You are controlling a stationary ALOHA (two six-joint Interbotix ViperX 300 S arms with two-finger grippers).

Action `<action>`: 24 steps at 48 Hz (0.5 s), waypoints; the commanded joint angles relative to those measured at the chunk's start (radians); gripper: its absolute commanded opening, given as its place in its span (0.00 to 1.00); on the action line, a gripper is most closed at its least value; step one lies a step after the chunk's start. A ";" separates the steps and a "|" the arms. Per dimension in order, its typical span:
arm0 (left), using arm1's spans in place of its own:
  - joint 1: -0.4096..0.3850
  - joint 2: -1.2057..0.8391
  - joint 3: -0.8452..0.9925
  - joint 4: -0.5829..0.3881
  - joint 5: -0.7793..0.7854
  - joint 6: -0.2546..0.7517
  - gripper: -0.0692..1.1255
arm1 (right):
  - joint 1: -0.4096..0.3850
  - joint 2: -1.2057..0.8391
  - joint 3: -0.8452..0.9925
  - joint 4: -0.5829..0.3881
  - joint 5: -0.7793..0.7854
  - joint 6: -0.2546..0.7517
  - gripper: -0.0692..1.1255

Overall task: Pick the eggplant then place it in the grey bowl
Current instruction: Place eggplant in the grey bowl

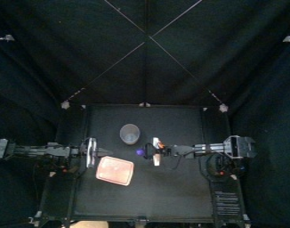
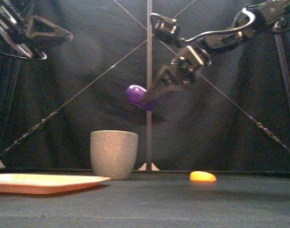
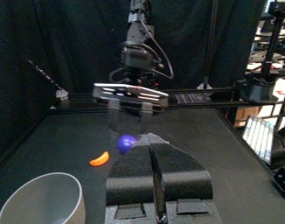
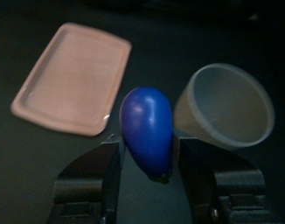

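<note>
The purple eggplant (image 2: 137,95) hangs in the air with my right gripper (image 2: 159,89) shut on it. It sits a little to the right of and well above the tall grey speckled cup (image 2: 113,153). In the right wrist view the eggplant (image 4: 149,129) lies between the jaws, with the cup's open mouth (image 4: 226,105) just beside it. From above, the eggplant (image 1: 139,152) is in front of the cup (image 1: 130,134). My left gripper (image 3: 155,140) rests at the table's left (image 1: 88,157) with its jaws together and holds nothing.
A flat pink tray (image 1: 116,170) lies at the front left, next to the cup (image 2: 41,183). A small orange toy (image 2: 202,176) lies on the table to the right of the cup.
</note>
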 commanded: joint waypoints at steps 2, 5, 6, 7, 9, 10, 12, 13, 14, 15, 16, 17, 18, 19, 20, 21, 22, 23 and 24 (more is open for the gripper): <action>0.002 0.003 -0.014 0.002 -0.005 0.002 0.04 | -0.084 0.026 -0.117 -0.011 -0.023 -0.005 0.49; 0.002 0.003 -0.012 0.002 -0.005 0.002 0.04 | -0.121 0.055 -0.156 -0.011 -0.032 -0.005 0.49; 0.002 0.003 -0.014 0.002 -0.005 0.002 0.04 | -0.132 0.066 -0.169 -0.006 -0.037 -0.003 0.49; 0.000 0.003 -0.014 0.002 -0.005 0.002 0.04 | -0.143 0.078 -0.183 -0.005 -0.040 -0.002 0.49; 0.002 0.003 -0.012 0.002 -0.005 0.002 0.04 | -0.160 0.101 -0.207 -0.003 -0.051 0.000 0.49; 0.002 0.002 -0.012 0.002 -0.005 0.002 0.04 | -0.170 0.121 -0.225 0.002 -0.063 0.000 0.49; 0.002 0.003 -0.012 0.002 -0.005 0.002 0.04 | -0.184 0.144 -0.247 0.008 -0.077 0.000 0.50; 0.002 0.002 -0.012 0.002 -0.005 0.002 0.04 | -0.189 0.156 -0.258 0.011 -0.083 0.000 0.50; 0.002 0.003 -0.012 0.002 -0.003 0.002 0.04 | -0.193 0.169 -0.268 0.015 -0.087 0.000 0.51; 0.002 0.002 -0.012 0.002 -0.003 0.002 0.04 | -0.198 0.181 -0.276 0.020 -0.092 0.000 0.52; 0.002 0.002 -0.012 0.002 -0.003 0.000 0.04 | -0.202 0.190 -0.287 0.023 -0.094 0.000 0.53; 0.002 0.002 -0.012 0.002 -0.003 0.002 0.04 | -0.206 0.199 -0.295 0.028 -0.095 0.000 0.55; 0.002 0.002 -0.012 0.002 -0.003 0.002 0.04 | -0.209 0.210 -0.302 0.032 -0.095 -0.002 0.56; 0.002 0.002 -0.012 0.002 -0.003 0.000 0.04 | -0.212 0.222 -0.310 0.037 -0.095 -0.002 0.59; 0.002 0.000 -0.011 0.002 -0.003 0.000 0.04 | -0.213 0.229 -0.314 0.038 -0.095 -0.002 0.61; 0.002 0.000 -0.011 0.002 -0.002 0.002 0.04 | -0.215 0.235 -0.318 0.041 -0.095 -0.002 0.63; 0.002 -0.002 -0.011 0.002 0.000 0.002 0.04 | -0.215 0.239 -0.319 0.041 -0.095 -0.002 0.65; 0.002 -0.002 -0.011 0.002 0.000 0.002 0.04 | -0.215 0.242 -0.321 0.043 -0.095 -0.002 0.68; 0.002 -0.002 -0.011 0.002 0.002 0.002 0.04 | -0.213 0.244 -0.321 0.041 -0.095 -0.002 0.70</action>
